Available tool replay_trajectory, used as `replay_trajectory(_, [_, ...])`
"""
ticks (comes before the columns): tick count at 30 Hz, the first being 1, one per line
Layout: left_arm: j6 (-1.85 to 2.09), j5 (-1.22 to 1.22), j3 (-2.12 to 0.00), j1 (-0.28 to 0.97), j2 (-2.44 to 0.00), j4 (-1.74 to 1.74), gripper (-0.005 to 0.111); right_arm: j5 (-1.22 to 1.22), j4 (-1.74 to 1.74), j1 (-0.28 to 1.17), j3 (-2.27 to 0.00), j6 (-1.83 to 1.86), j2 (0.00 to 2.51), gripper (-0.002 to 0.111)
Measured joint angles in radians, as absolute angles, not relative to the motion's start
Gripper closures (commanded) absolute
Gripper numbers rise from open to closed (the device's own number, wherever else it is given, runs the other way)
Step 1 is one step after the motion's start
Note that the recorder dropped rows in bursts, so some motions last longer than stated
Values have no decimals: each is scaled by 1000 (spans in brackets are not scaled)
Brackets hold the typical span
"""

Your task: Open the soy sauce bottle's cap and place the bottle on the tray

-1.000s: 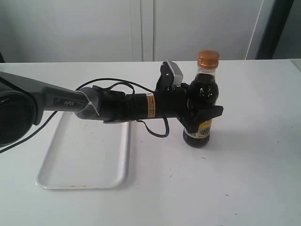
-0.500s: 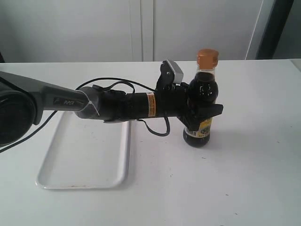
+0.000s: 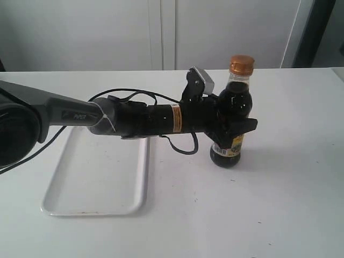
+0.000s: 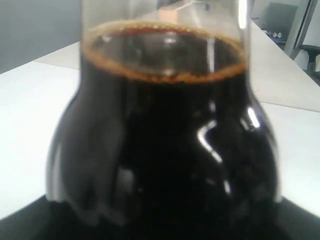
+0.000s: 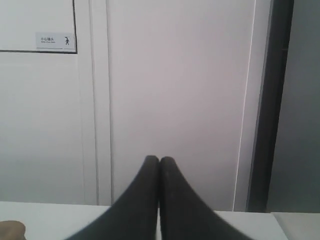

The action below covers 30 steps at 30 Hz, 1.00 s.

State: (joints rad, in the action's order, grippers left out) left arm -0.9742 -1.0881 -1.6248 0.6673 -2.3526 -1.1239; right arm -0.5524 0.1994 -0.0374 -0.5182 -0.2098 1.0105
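Note:
The soy sauce bottle [image 3: 234, 102] stands upright right of the table's middle, its pink-and-yellow label partly hidden. The orange-gold cap [image 3: 242, 64] sits closed on its neck. My left gripper [image 3: 237, 131] reaches in from the left and is shut on the bottle's body below the shoulder. In the left wrist view the dark bottle [image 4: 165, 145] fills the picture. The white tray [image 3: 97, 207] lies flat at the left, under my left arm. My right gripper [image 5: 159, 162] is shut on nothing and faces a wall; the exterior view does not show it.
The white table [image 3: 279, 215] spreads out around the bottle. A black cable [image 3: 180, 148] loops under my left arm's wrist. White cabinet doors [image 3: 161, 32] stand behind the table. A small orange-brown shape [image 5: 10, 229] at the right wrist view's edge is too cut off to identify.
The bottle and my left gripper have barely moved. The cap stays closed, and the tray has not moved.

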Motion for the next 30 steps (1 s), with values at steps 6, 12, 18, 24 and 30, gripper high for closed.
replay_trajectory(6, [-974, -1087, -1625, 667, -2353, -1124, 106, -624, 199, -37, -522, -174, 1124, 108])
replay_trajectory(12, [-974, -1084, -1625, 668, -2353, -1124, 106, -688, 161, -18, -525, -102, 1252, 108])
replay_trajectory(18, [-974, -1084, -1625, 668, -2353, -1124, 106, -713, 52, 32, -525, 24, 1369, 108])
replay_trajectory(24, [-974, -1077, -1625, 670, -2353, -1124, 106, -778, 18, 57, -525, 112, 1458, 108])
replay_trajectory(30, [-974, -1063, -1625, 672, -2349, -1124, 106, -872, -45, 105, -525, 257, 1552, 108])
